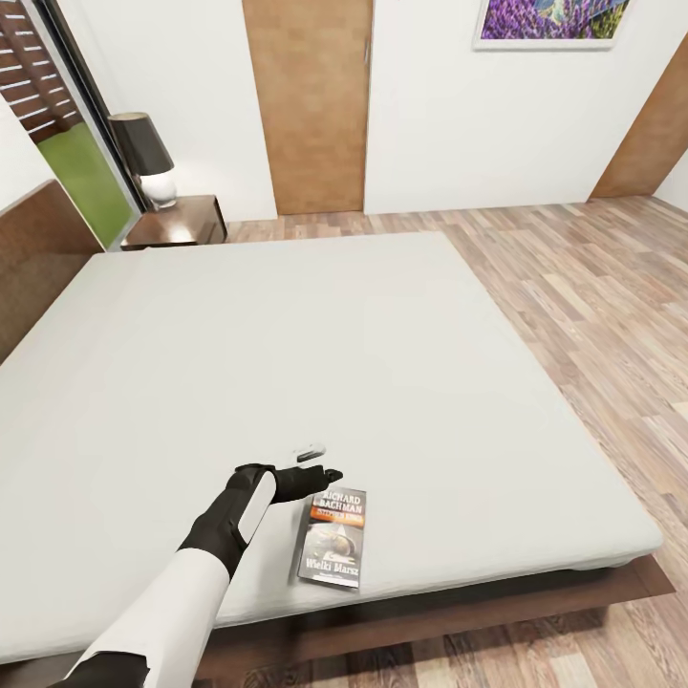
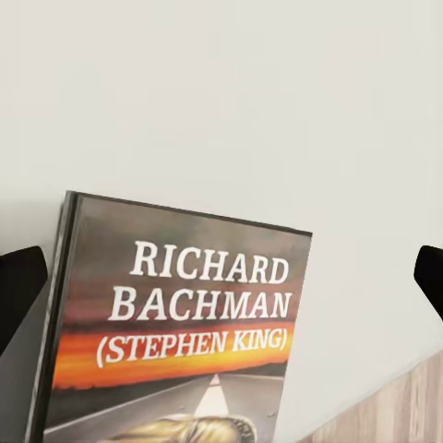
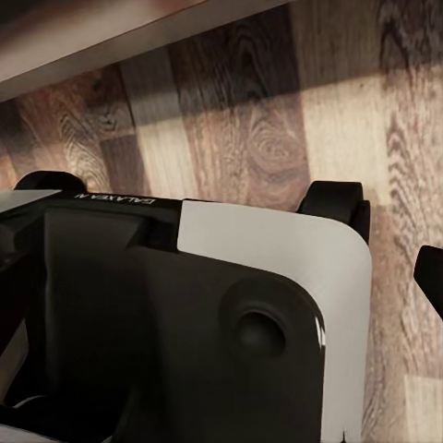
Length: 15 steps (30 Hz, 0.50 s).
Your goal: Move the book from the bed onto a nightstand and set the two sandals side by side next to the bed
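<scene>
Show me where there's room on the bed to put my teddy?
Almost all of the bed is bare, from the headboard side across to the far edge. The only busy spot is the near edge, where the book lies beside the left claw. The nightstand holds a lamp.

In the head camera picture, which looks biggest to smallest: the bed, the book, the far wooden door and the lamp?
As they look in that view:
1. The bed, by far.
2. The door.
3. The book and the lamp look about alike; the book is much nearer the camera, so I won't rank them.
</scene>
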Available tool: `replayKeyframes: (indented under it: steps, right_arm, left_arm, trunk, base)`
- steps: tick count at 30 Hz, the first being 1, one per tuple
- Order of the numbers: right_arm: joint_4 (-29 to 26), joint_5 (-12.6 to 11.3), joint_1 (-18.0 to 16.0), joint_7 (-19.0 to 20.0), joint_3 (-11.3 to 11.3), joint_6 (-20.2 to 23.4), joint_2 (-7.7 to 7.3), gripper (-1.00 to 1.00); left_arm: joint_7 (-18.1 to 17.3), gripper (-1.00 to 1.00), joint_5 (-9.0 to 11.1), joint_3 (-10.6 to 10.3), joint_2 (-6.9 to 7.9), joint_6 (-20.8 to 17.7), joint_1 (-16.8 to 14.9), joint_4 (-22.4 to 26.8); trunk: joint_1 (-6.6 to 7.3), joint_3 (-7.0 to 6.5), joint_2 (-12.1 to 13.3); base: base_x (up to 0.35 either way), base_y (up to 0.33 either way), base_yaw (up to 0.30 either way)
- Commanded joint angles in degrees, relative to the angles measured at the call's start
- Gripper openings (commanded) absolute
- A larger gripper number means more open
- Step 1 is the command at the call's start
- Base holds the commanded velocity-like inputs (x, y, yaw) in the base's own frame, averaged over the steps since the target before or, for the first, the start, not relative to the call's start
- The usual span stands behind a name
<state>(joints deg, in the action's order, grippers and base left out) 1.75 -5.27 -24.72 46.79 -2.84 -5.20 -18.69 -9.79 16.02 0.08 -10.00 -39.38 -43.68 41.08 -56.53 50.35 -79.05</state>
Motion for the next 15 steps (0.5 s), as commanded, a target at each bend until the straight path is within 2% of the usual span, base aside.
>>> replayKeyframes:
  steps: [1, 6, 11, 15]
  right_arm:
    - [0.2, -0.1, -0.1, 0.2, -0.2, -0.2, -0.02, 1.0]
    - [0.2, -0.1, -0.1, 0.2, -0.2, -0.2, -0.01, 1.0]
    - [0.2, -0.1, -0.1, 0.2, -0.2, -0.2, -0.03, 1.0]
    - [0.2, -0.1, -0.1, 0.2, -0.2, -0.2, -0.01, 1.0]
  left_arm:
    - [-0.1, 1.0, 0.1, 0.0, 0.0, -0.3, 0.0, 0.1]
    - [-0.1, 1.0, 0.1, 0.0, 0.0, -0.3, 0.0, 0.1]
    - [-0.1, 1.0, 0.0, 0.0, 0.0, -0.3, 0.0, 0.1]
    - [-0.1, 1.0, 0.1, 0.0, 0.0, -0.3, 0.0, 0.1]
  trunk:
    - [0.0, 0.04, 0.0]
    - [0.0, 0.04, 0.0]
    - [-1.1, 0.94, -2.0]
    - [-1.1, 0.94, -2.0]
  base:
    - [0.0, 0.0, 0.0]
    - [0.0, 0.0, 0.0]
    - [0.0, 0.0, 0.0]
    - [0.0, 0.0, 0.0]
